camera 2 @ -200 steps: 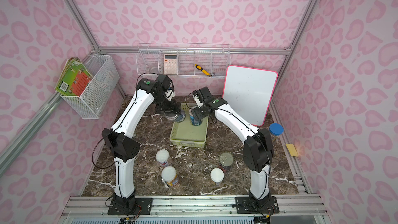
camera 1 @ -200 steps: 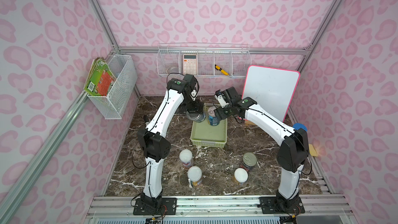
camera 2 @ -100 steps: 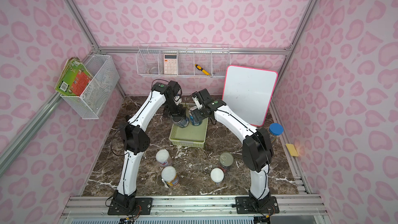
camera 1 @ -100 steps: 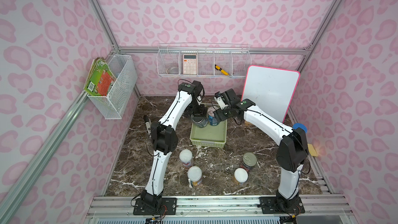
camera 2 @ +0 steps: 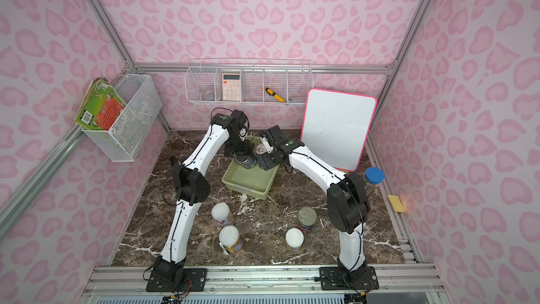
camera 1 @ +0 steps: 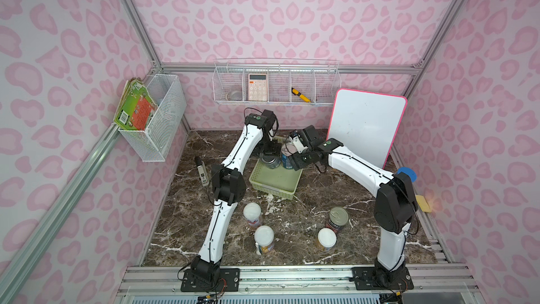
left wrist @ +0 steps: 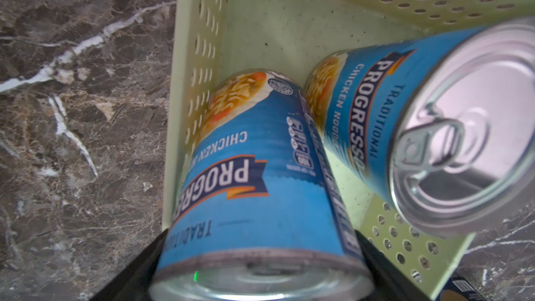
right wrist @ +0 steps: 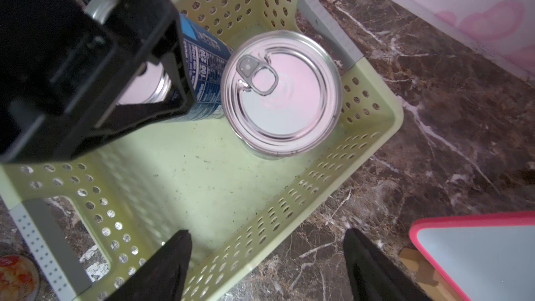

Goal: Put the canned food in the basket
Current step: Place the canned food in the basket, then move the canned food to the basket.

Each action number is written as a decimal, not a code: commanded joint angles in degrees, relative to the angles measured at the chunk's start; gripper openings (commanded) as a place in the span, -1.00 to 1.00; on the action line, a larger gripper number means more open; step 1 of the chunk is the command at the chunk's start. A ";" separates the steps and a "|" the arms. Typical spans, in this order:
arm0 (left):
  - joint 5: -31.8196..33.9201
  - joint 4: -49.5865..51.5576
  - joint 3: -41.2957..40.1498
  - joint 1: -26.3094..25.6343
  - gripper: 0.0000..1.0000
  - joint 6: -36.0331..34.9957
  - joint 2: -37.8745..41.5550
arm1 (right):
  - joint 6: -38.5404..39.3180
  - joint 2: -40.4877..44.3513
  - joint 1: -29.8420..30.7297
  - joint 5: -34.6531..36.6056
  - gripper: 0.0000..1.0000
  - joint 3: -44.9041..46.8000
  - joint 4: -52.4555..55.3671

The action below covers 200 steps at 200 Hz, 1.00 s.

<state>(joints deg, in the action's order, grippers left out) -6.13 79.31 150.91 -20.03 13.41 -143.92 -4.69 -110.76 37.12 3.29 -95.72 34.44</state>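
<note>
The step in hand looks like setting the second of six cans down. The left gripper (left wrist: 260, 235) clasps a blue can (left wrist: 254, 169) from both sides, low in the wrist frame, inside the basket (right wrist: 188, 175) against its perforated wall. Whether the base sits flat I cannot tell. A second can (right wrist: 282, 91) stands upright just beside it, centre of the right wrist frame. The right gripper (right wrist: 266, 233) hangs spread and empty over the basket's rim. To my eye the left fingers need to let go and rise straight up so the neighbour isn't nudged. A dark can (camera 1: 338, 218) and three white-lidded cans (camera 1: 252, 212), (camera 1: 264, 236), (camera 1: 326, 237) wait on the table (camera 1: 298, 229), lower centre of both top views.
</note>
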 commanded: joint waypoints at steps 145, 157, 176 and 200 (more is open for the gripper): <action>0.14 -7.01 -1.66 0.87 0.99 2.76 10.19 | 0.73 1.58 2.61 -3.08 0.67 1.77 -2.16; 3.69 -7.54 -5.44 0.87 0.98 4.54 15.34 | 1.55 2.75 3.91 -4.03 0.52 2.57 -4.17; 4.74 -17.07 -21.62 0.87 0.83 4.35 28.43 | 0.16 1.87 4.97 -10.12 -0.02 1.93 -6.22; 8.33 -30.47 -44.17 1.62 -0.68 3.54 43.12 | -5.75 -1.72 5.11 -16.68 -1.00 1.49 -10.58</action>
<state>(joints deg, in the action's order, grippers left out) -2.17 60.86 120.90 -19.25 17.21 -109.56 -5.23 -109.80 42.26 -5.56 -93.67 28.88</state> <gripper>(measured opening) 0.698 0.251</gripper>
